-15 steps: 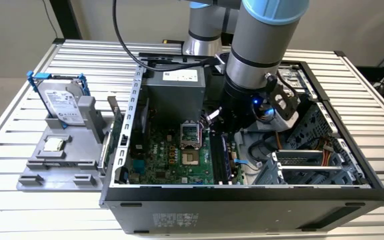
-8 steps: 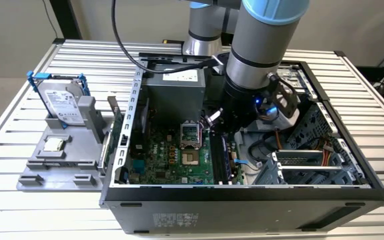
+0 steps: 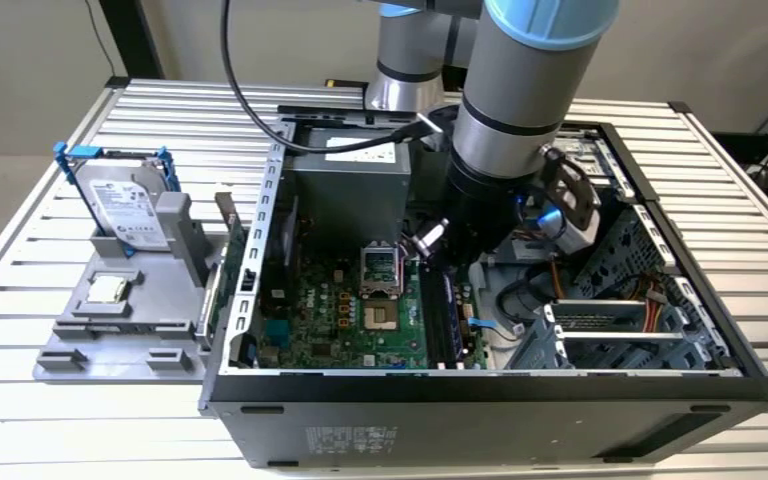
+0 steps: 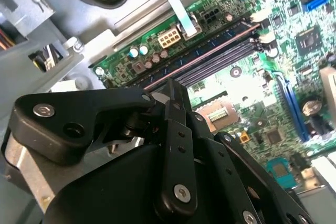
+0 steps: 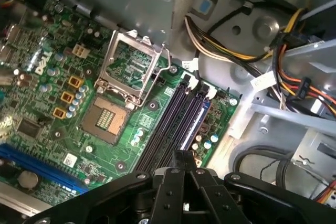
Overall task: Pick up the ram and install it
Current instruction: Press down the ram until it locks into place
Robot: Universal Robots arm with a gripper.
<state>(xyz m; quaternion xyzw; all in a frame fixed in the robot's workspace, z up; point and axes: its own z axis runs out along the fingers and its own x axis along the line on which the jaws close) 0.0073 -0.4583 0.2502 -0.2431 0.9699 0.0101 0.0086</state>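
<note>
Right under your gripper (image 5: 184,156) sit the black memory slots (image 5: 167,127) on the green motherboard (image 5: 47,145), running away from the fingertips in both wrist views. The fingers are pinched narrow, tips together, with nothing visible between them. In the second wrist view the gripper (image 4: 173,85) ends just short of the near end of the slots (image 4: 220,59).

The ram (image 5: 195,121) looks to be the dark blue strip lying along the outermost slot, the one closest to the board's edge and just ahead of the fingertips. In the second wrist view it reads as a dark blue line (image 4: 202,50) beside a pinkish edge. You can't tell for sure whether it is fully seated.

Off to one side of the gripper, past the slots, is the open CPU socket (image 5: 105,119) with its metal frame raised. On the other side, beyond the board edge, hang bundled power cables (image 5: 220,40).

In the exterior view your arm reaches down into the open computer case (image 3: 491,400), gripper (image 3: 435,240) low over the board. Well away from the gripper, outside the case toward the exterior view's left, a hard drive (image 3: 124,205) in a blue frame stands upright in a grey holder (image 3: 104,340) on the slatted table (image 3: 11,420).
</note>
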